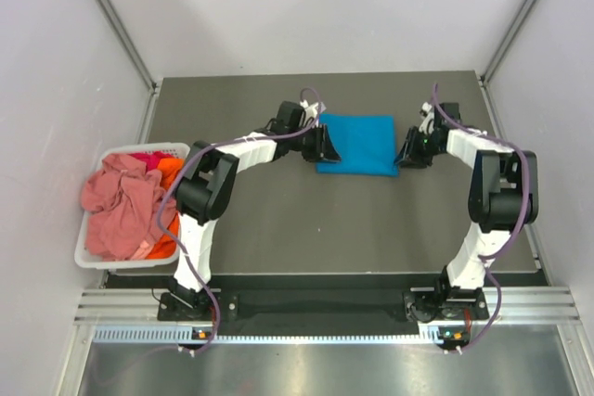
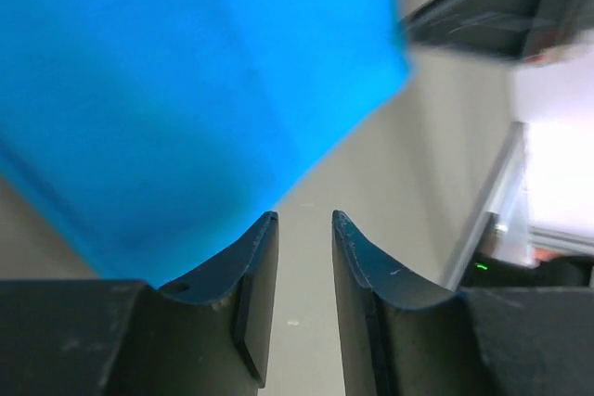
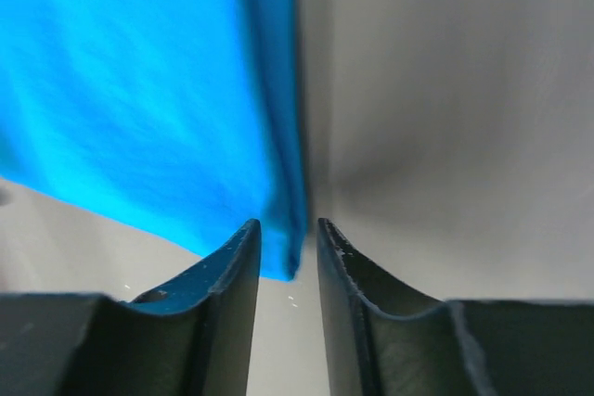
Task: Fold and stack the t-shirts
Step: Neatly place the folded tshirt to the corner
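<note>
A turquoise-blue t-shirt (image 1: 357,143) lies folded into a flat rectangle at the back middle of the grey table. My left gripper (image 1: 325,146) is at its left edge, jaws slightly apart and empty; in the left wrist view the gripper (image 2: 304,220) shows bare table between the fingers and the shirt (image 2: 186,90) just beyond. My right gripper (image 1: 406,155) is at the shirt's right edge. In the right wrist view the gripper (image 3: 288,224) is slightly open, with the shirt's corner (image 3: 278,183) just past the tips. Salmon-pink t-shirts (image 1: 116,206), an orange one (image 1: 169,246) and a red one (image 1: 144,157) are heaped in the basket.
The white slatted basket (image 1: 91,257) stands at the table's left edge, beside the left arm's base. White walls close in the back and both sides. A metal rail runs along the near edge.
</note>
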`<act>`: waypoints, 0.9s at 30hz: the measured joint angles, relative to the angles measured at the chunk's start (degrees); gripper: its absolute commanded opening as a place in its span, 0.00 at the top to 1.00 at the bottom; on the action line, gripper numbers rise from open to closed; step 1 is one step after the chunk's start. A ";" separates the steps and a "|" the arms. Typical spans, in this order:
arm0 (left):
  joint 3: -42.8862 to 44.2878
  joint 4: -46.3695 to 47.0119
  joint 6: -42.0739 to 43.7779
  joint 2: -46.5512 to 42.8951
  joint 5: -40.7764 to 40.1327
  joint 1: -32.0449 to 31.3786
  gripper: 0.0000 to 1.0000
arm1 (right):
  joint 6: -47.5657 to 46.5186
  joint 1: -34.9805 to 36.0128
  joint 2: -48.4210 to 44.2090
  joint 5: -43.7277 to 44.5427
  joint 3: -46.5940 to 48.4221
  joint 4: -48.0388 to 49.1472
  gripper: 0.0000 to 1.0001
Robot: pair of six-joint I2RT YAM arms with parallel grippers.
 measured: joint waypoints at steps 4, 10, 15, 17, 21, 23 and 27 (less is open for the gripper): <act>0.22 -3.93 2.75 2.34 -4.20 0.17 0.66 | -1.29 0.00 1.05 -0.31 7.98 -1.42 0.60; 1.22 -8.17 5.53 2.89 -8.17 0.33 0.67 | -3.87 0.00 9.42 -0.31 22.95 -1.73 0.57; 0.68 -9.99 5.68 1.51 -8.48 0.28 0.66 | -5.95 0.00 18.47 -0.44 31.30 -2.89 0.57; -0.11 -12.15 5.70 -0.59 -8.50 0.39 0.65 | -6.47 -0.09 20.92 -1.09 32.76 -3.17 0.56; -0.39 -18.53 6.54 -7.72 -8.48 0.85 0.64 | -7.15 -0.13 24.50 -3.56 34.47 -2.86 0.57; -0.59 -21.14 7.50 -12.37 -8.59 1.11 0.64 | -7.43 -0.15 24.83 -4.02 34.73 -2.40 0.63; -2.21 -24.61 9.53 -21.29 -9.70 1.55 0.63 | -7.37 -0.52 25.70 -5.68 34.73 -1.22 0.79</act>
